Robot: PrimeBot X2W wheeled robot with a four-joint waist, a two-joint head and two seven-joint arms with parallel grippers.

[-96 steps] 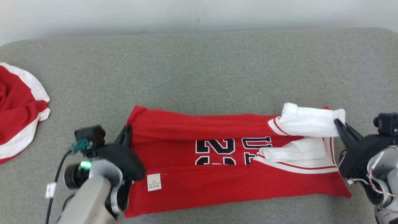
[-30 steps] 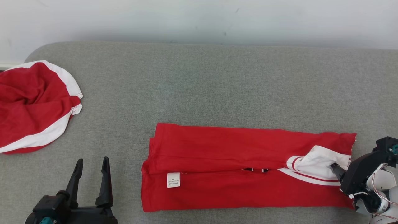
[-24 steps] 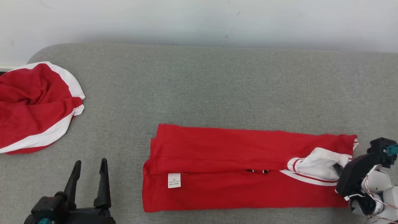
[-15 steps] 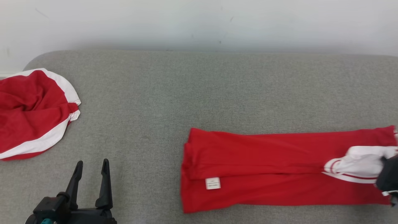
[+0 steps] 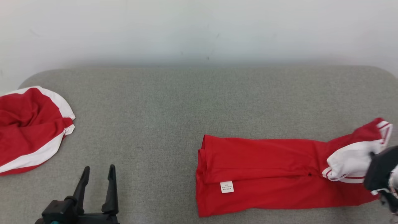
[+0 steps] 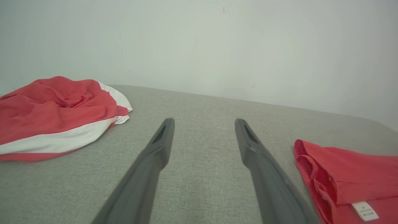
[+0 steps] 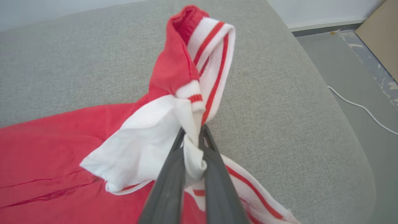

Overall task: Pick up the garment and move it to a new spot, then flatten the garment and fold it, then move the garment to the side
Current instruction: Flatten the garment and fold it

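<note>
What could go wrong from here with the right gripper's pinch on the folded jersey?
1. Right gripper pinches only bunched white sleeve cloth; pulling may unfold the jersey.
2. Left gripper hangs open, apart from it, so the end with the label may drag and wrinkle.
3. The held end lies near the edge of the cushion; it might slip off.

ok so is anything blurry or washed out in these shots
Head view: soft even light, no glare; the right hand at the frame edge is blurred. Left wrist view: the fingers of the left hand look soft near the lens, the couch weave sharper. Right wrist view: the striped trim of the garment is crisp.
</note>
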